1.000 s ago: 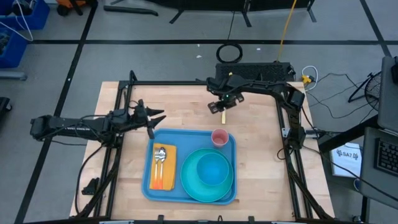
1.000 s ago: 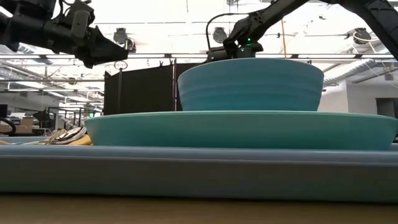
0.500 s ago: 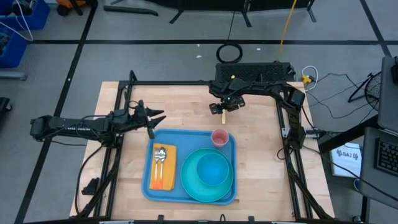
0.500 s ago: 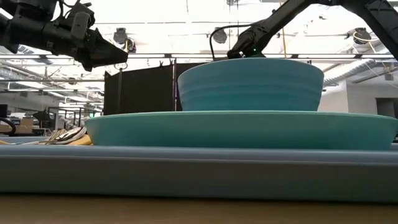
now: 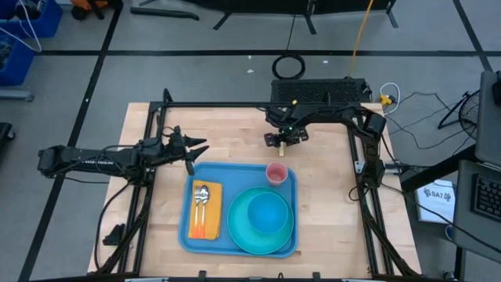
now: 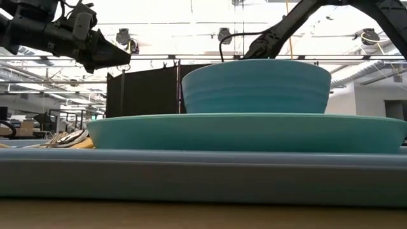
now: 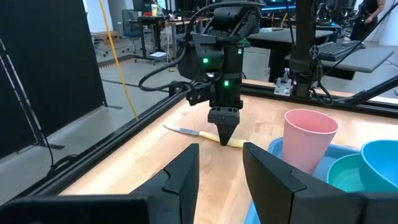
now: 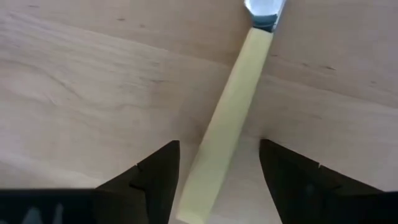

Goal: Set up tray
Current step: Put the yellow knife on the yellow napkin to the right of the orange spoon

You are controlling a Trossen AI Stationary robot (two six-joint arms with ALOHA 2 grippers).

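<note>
The blue tray [image 5: 188, 237] lies flat on the near half of the wooden table. It carries an orange napkin [image 5: 206, 224] with a spoon and a fork, a turquoise plate [image 5: 237, 231] with a bowl [image 5: 267, 211] in it, and a pink cup [image 5: 276, 172]. A knife with a pale yellow handle [image 8: 231, 112] lies flat on the table beyond the tray. My right gripper [image 8: 217, 180] is open and points down over it, one finger on each side of the handle. My left gripper [image 5: 200, 147] hovers open above the tray's far left corner.
A black metal frame [image 5: 235, 105] runs around the table's far and side edges. In the left wrist view the knife's blade [image 7: 180, 130] points toward the frame rail, and the cup [image 7: 309, 146] stands close to the knife. Bare wood [image 5: 329, 196] lies right of the tray.
My right gripper has come down toward the knife and a little toward the near edge, until its fingers stand on either side of the handle. In the low view its arm has sunk behind the bowl. The knife, the tray and my left arm have stayed put.
</note>
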